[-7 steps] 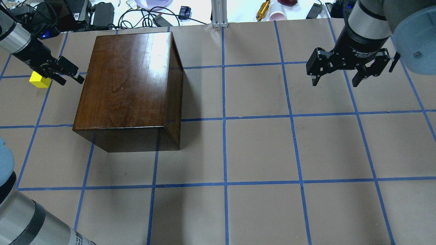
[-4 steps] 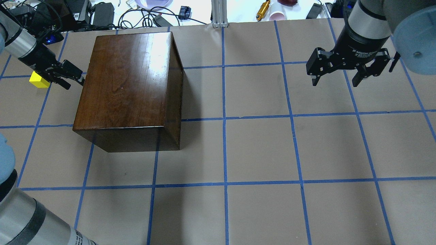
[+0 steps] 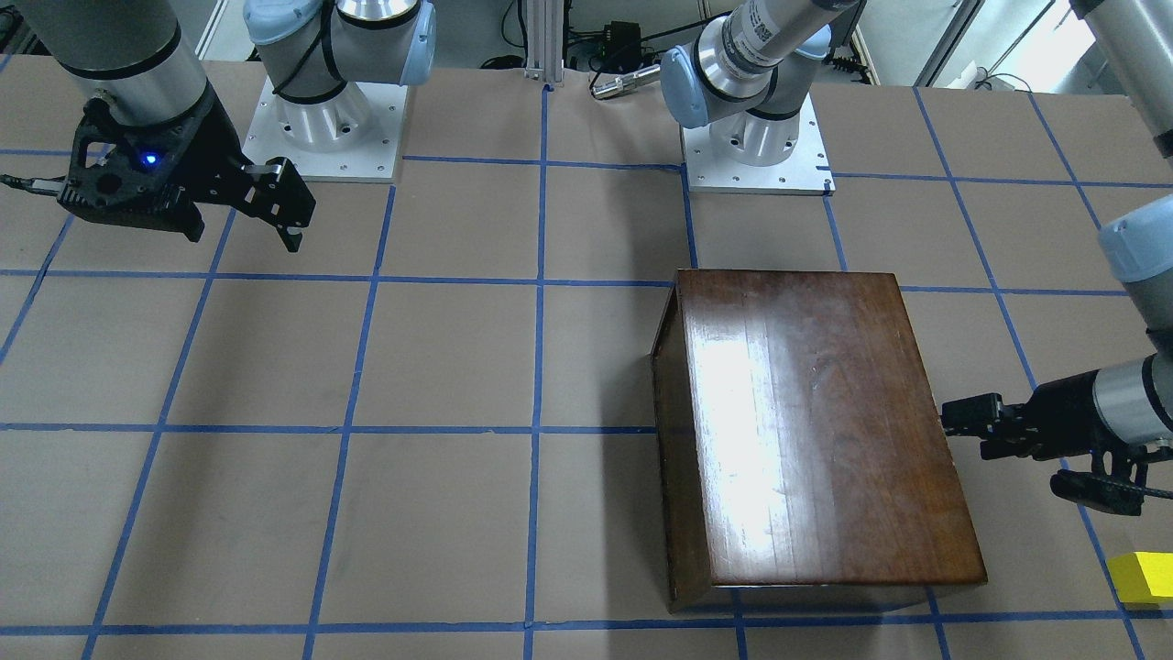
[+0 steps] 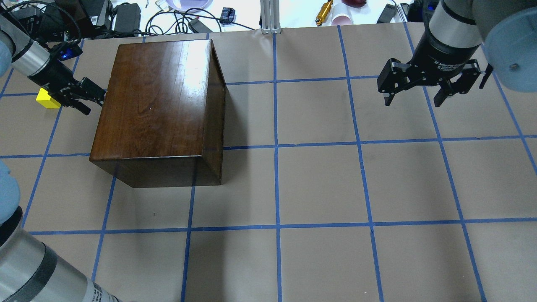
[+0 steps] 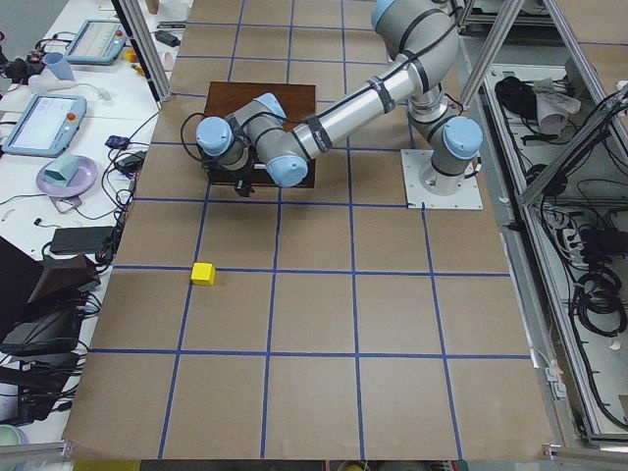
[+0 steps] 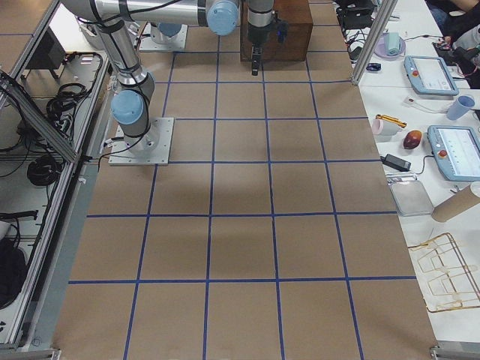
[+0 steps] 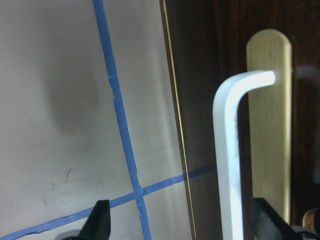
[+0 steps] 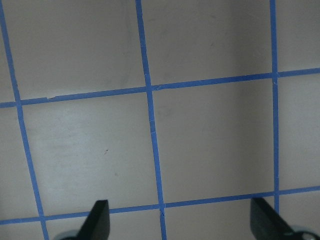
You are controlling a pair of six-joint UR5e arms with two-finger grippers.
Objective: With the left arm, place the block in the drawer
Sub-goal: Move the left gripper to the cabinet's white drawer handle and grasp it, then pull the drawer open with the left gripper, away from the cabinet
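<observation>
The yellow block [image 4: 47, 99] lies on the table left of the dark-brown cabinet [image 4: 159, 100]; it also shows in the front view [image 3: 1139, 576] and the exterior left view [image 5: 203, 273]. The drawer is shut; its dark front panel [image 7: 200, 100] and metal pull [image 7: 227, 150] fill the right half of the left wrist view. My left gripper [image 4: 90, 98] is open at the cabinet's left face, with the pull standing between its fingertips [image 7: 101, 222]. The block is behind this gripper, untouched. My right gripper [image 4: 413, 102] is open and empty, held above the table at the far right.
Cables, power bricks, a purple plate and a cup [image 4: 342, 19] lie beyond the table's far edge. An aluminium post [image 4: 270, 16] stands at the back middle. Blue tape lines grid the brown table [image 4: 319, 184].
My left gripper has moved down a little at the cabinet's left face. The block, the cabinet and the right arm have not moved.
</observation>
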